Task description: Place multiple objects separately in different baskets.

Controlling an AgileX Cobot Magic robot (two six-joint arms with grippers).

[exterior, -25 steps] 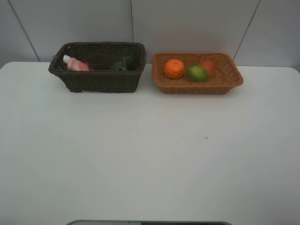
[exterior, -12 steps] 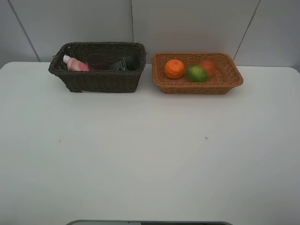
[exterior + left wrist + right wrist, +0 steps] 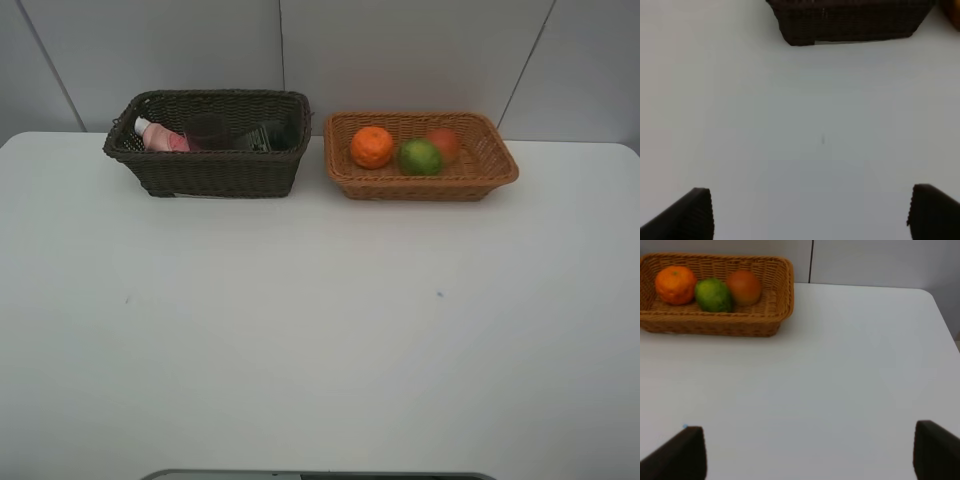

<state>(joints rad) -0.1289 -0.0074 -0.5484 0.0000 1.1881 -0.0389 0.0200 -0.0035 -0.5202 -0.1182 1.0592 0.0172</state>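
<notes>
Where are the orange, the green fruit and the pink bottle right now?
orange [image 3: 372, 146], high exterior view, middle of its peel.
green fruit [image 3: 420, 156], high exterior view, centre of its skin.
pink bottle [image 3: 165, 139], high exterior view, its pink body.

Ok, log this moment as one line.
dark basket: bottles, cup | tan basket: three fruits | table: bare | left fingers: open | right fingers: open

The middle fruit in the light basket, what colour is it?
Green. The round fruit sits between the orange and the peach-like fruit, clearest in the right wrist view.
</notes>
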